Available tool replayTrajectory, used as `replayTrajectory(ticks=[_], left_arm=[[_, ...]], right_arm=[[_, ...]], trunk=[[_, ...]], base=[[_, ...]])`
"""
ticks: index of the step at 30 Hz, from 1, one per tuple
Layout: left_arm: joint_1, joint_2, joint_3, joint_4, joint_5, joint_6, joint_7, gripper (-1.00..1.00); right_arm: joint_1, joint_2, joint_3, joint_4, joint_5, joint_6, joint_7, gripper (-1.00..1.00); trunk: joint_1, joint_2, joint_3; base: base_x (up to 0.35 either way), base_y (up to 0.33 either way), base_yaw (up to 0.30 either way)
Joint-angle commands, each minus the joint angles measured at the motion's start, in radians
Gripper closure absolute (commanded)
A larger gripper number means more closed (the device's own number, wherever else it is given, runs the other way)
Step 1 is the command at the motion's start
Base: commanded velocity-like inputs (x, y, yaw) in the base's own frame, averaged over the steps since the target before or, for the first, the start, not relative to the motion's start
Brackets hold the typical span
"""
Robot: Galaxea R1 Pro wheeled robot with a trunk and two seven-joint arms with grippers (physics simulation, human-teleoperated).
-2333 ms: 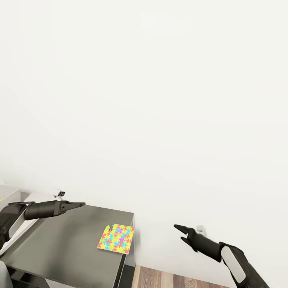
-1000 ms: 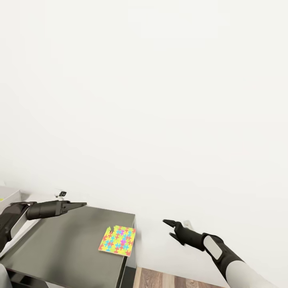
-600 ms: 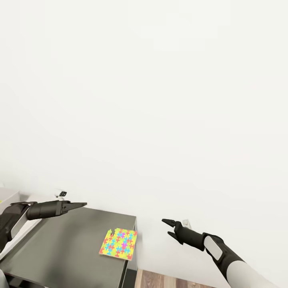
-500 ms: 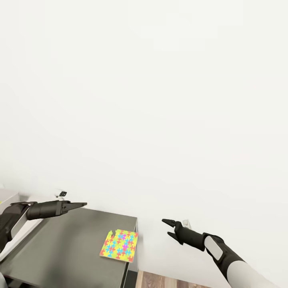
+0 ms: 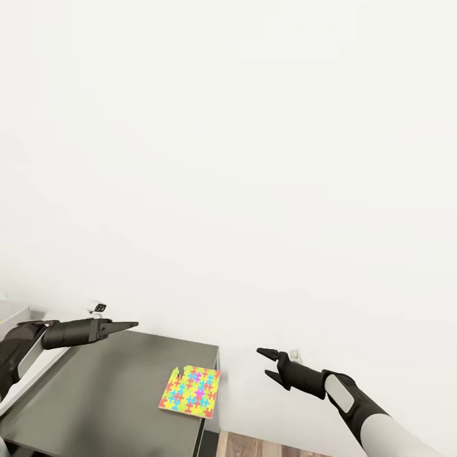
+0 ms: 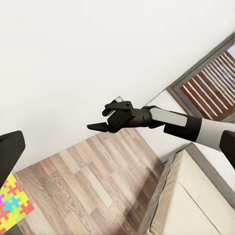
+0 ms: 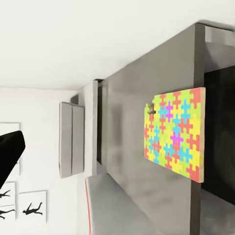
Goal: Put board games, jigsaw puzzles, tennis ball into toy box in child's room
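One jigsaw puzzle (image 5: 190, 390), a thin mosaic slab, lies flat by the right-hand edge of the dark grey table (image 5: 108, 393); it also shows in the right wrist view (image 7: 174, 139). My left gripper (image 5: 130, 325) hovers over the table's far left part, well apart from the puzzle, holding nothing; its fingers overlap in the head view and look open from the wrist. My right gripper (image 5: 263, 362) hangs open and empty in the air to the right of the table, off its edge. A light grey bin (image 7: 71, 139), apparently the toy box, stands at the table's far end.
A bare white wall fills most of the head view. Wood-plank floor (image 6: 88, 186) lies beyond the table's right edge. In the left wrist view, the beige bed (image 6: 196, 205) and a dark-framed window (image 6: 210, 78) lie behind my right arm. Black silhouette posters (image 7: 29, 210) hang on a wall.
My right arm swung left and slightly up, closer to the table, then held still. The whole view drifted a little, so table and puzzle sit slightly further right. The left arm is unchanged.
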Motion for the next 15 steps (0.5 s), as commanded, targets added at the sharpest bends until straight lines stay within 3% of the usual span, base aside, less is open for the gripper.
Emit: replayTrajectory(ticks=[1, 8, 15], left_arm=[[-0.001, 0.001, -0.006, 0.001, 0.006, 0.013, -0.002, -1.00], [0.004, 0.001, -0.007, -0.038, 0.006, 0.049, -0.002, -1.00], [0.110, -0.006, -0.005, -0.294, 0.004, 0.185, -0.002, -1.00]], right_arm=[[0.000, 0.000, 0.002, 0.000, -0.006, 0.006, 0.000, -1.00], [0.000, 0.008, 0.006, 0.000, -0.003, 0.008, -0.012, -1.00], [0.000, 0.012, 0.007, 0.000, 0.002, 0.007, -0.015, -1.00]], trunk=[[0.004, -0.008, -0.004], [0.031, -0.057, -0.026], [0.058, -0.106, -0.048]], base=[[0.001, 0.001, 0.000], [0.000, 0.000, 0.000], [0.000, 0.000, 0.000]])
